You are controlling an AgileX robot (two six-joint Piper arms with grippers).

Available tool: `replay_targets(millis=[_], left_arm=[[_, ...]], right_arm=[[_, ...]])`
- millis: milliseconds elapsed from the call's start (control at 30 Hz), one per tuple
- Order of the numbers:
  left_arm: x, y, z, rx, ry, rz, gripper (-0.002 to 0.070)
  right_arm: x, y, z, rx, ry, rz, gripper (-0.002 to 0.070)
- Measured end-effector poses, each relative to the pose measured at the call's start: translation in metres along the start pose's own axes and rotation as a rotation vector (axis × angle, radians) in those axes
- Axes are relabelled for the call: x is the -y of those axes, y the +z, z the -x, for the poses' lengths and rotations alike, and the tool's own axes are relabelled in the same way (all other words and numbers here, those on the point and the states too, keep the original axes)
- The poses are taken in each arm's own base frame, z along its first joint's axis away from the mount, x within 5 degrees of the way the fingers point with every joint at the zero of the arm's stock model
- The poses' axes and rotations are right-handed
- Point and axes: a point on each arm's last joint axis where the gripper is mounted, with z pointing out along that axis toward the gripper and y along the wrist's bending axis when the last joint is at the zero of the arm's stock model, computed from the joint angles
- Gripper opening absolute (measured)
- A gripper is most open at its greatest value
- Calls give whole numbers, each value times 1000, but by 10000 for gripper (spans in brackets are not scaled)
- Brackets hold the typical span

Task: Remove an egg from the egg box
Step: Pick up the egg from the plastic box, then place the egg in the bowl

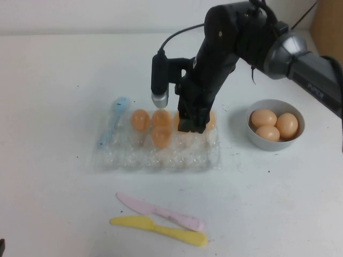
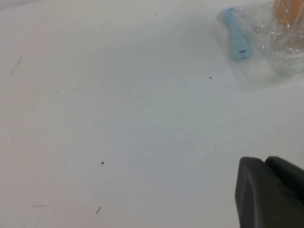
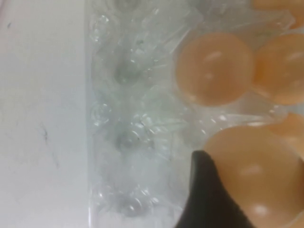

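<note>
The clear plastic egg box (image 1: pixel 134 158) lies mid-table with several orange-tan eggs in its back cups. My right gripper (image 1: pixel 193 127) holds an egg above the box's back right part. In the right wrist view one dark finger (image 3: pixel 204 190) presses against the side of the egg (image 3: pixel 256 175), which fills the space between the jaws; the other finger is out of view. That egg shows partly behind the gripper in the high view (image 1: pixel 210 119). My left gripper (image 2: pixel 270 190) is low over bare table to the left of the box, fingertips together and empty.
A grey bowl (image 1: pixel 257 140) with three eggs stands to the right of the box. A light blue utensil (image 1: pixel 113 120) lies along the box's left edge. A pink knife (image 1: pixel 161 211) and a yellow knife (image 1: pixel 161 231) lie in front.
</note>
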Motion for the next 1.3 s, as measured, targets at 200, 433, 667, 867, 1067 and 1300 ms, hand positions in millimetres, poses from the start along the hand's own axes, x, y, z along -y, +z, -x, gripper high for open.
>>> replay_targets(millis=[200, 433, 667, 867, 1067, 1300], left_arm=[[0, 0, 0, 0, 0, 0, -4], [0, 0, 0, 0, 0, 0, -4], [0, 0, 0, 0, 0, 0, -4], [0, 0, 0, 0, 0, 0, -4], [0, 0, 0, 0, 0, 0, -4], [0, 0, 0, 0, 0, 0, -4]], right_arm=[[3, -32, -4, -57, 30, -113, 347], [24, -77, -38, -85, 220, -243, 346], [34, -76, -86, -152, 380, -226, 344], [29, -51, -121, -234, 446, -135, 344], [29, -46, -137, -241, 491, -102, 344], [36, -39, -140, -207, 498, -139, 420]])
